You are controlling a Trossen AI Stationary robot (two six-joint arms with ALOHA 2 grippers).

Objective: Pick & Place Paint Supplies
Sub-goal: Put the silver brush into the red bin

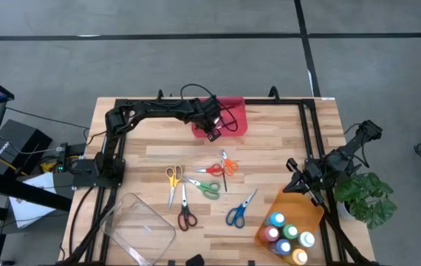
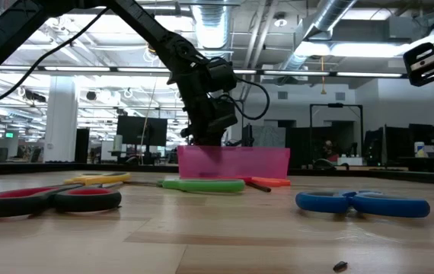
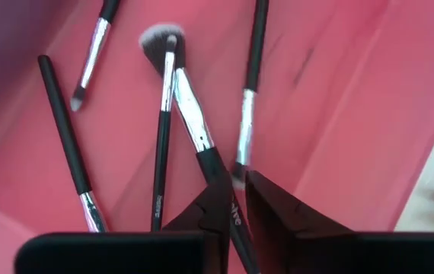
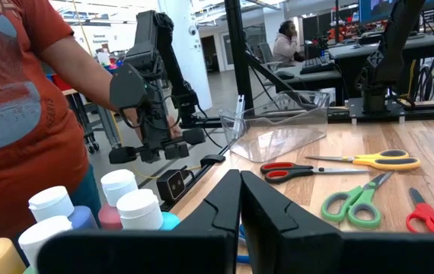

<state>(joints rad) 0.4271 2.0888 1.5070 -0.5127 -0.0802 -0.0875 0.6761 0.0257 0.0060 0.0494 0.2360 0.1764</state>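
Here the left pincer (image 3: 236, 199) is seen low inside the shallow red plastic tray (image 1: 234, 118) at the far edge of the wooden worktop (image 1: 269, 148), its two dark fingers (image 3: 209, 213) drawn almost together around the black handle of a thin silver-ferruled brush (image 3: 194, 125). A narrow gap is visible between the fingers, so the grip appears to be just loosening; whether the brush is gripped firmly cannot be told for certain. The step in hand is judged to be the release of this brush into the tray. It is done well if the fingers are parted only while the pincer is kept low, so that the brush is laid flat rather than dropped, and if the lift afterwards is made straight up, since four other thin dark brushes (image 3: 68, 144) lie close beside and partly crossed with it and could be dragged by a sideways move.

Farther out, several pairs of scissors are spread on the middle of the worktop: yellow-handled (image 1: 173, 177), red-handled (image 1: 187, 218), green-handled (image 1: 209, 188), orange-handled (image 1: 229, 164) and blue-handled (image 1: 237, 214). A clear plastic tray (image 1: 140, 225) is set at the near left. The right pincer (image 4: 240, 199), closed and empty, is held waiting above the orange tray (image 1: 303, 207) in which the small white-capped paint bottles (image 1: 288, 235) are gathered.
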